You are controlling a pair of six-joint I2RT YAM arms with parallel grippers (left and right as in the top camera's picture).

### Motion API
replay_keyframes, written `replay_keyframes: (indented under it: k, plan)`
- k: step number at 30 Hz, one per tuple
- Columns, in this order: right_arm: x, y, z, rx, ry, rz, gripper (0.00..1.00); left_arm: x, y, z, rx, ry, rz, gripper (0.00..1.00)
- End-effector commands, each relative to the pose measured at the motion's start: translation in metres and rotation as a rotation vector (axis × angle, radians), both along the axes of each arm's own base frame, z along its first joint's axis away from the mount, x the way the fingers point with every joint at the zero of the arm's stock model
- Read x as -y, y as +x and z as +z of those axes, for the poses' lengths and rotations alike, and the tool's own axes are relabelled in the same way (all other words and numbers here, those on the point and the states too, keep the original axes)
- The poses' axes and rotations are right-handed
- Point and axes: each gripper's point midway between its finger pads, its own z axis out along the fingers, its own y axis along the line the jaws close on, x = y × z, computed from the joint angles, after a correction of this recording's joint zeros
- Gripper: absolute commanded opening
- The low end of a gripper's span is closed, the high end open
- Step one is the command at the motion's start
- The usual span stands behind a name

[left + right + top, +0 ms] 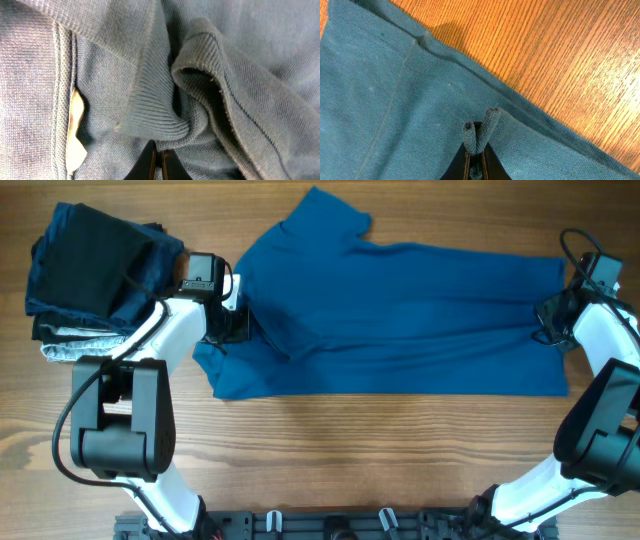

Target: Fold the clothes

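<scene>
Overhead view showed the polo shirt (400,310) lying lengthwise across the table (350,460), collar end toward the left arm, hem toward the right. Only 1 sleeve was visible, at the far edge, so I couldn't tell whether the near side was already folded under.

The left gripper (157,155) was closed on fabric just below the ribbed collar (155,112), w/ cloth bunched into ridges around the pinch. A tan label (75,130) showed off to 1 side. The right gripper (476,155) was clamped on a small raised tuck of cloth (490,122) just inside the hem (520,105), w/ bare wood beyond it.

Pinching both ends at once prob. let the 2 arms lift the shirt and keep it taut lengthwise, so a crease would land straight rather than slack.

The stack of dark folded garments (90,270) sat at the far left corner beside the left arm, apart from the shirt & clear of any fold path.
</scene>
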Motion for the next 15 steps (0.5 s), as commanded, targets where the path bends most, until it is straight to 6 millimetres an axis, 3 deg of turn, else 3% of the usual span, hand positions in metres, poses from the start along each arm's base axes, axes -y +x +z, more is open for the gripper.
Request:
replay_keyframes:
  k: [1, 12, 15]
  plan:
    - [0.011, 0.002, 0.005, -0.001, -0.044, -0.016, 0.04, -0.013, 0.010, -0.001, 0.012, 0.013, 0.136, 0.04]
    - [0.020, -0.005, -0.002, -0.014, -0.102, -0.040, 0.06, -0.011, 0.011, 0.000, 0.013, -0.001, 0.172, 0.04]
    - [0.019, -0.007, -0.015, -0.042, -0.090, -0.038, 0.09, -0.006, 0.016, 0.002, 0.031, -0.031, 0.166, 0.04]
